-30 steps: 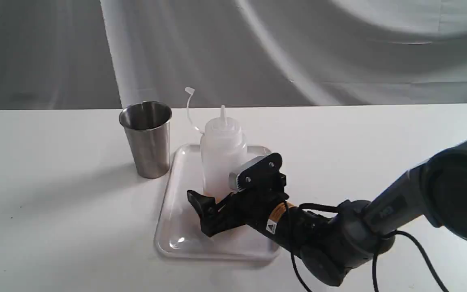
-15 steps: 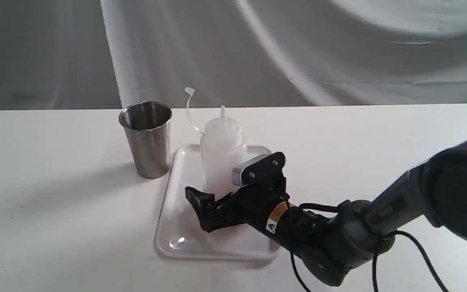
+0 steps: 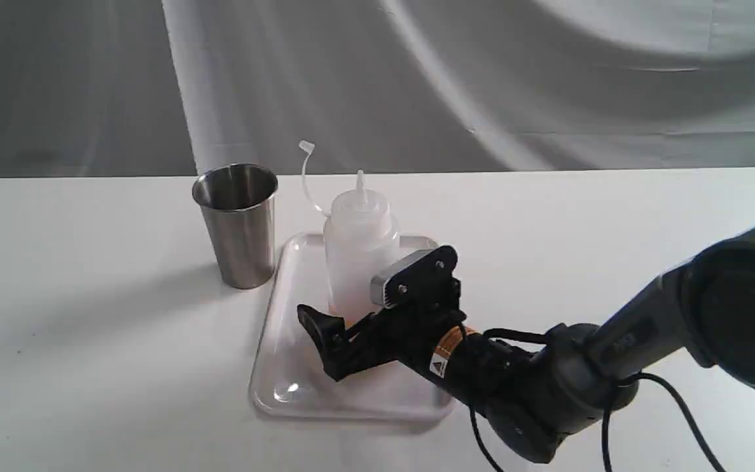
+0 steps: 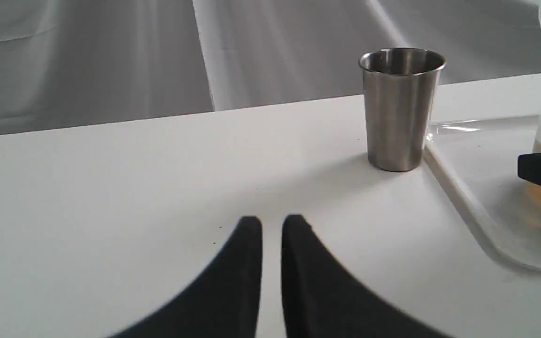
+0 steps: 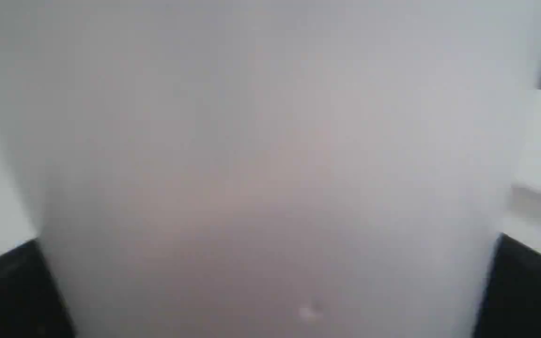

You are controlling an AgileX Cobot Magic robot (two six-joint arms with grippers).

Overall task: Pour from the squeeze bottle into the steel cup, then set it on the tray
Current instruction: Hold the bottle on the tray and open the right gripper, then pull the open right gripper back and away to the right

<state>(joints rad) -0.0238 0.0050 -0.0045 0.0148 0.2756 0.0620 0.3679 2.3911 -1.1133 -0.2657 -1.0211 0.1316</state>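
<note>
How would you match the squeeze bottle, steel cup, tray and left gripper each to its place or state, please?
1 squeeze bottle
2 steel cup
3 tray
4 left gripper

A holding nothing, over the bare table
B upright on the tray
C flat and white, under the bottle
D on the table, beside the tray

Pairs: 1-B; 2-D; 3-C; 4-A

Dark grey, rounded shells along the right arm [image 3: 620, 344]; loose black cable [image 3: 604, 436] looping beneath. White triangle sticker [image 3: 440, 366] on an orange band. Silver-grey camera block [image 3: 410, 278] with two screws. Matte black, angular right gripper [image 3: 345, 309]; black left gripper [image 4: 270, 224], tapering to blunt tips.
</note>
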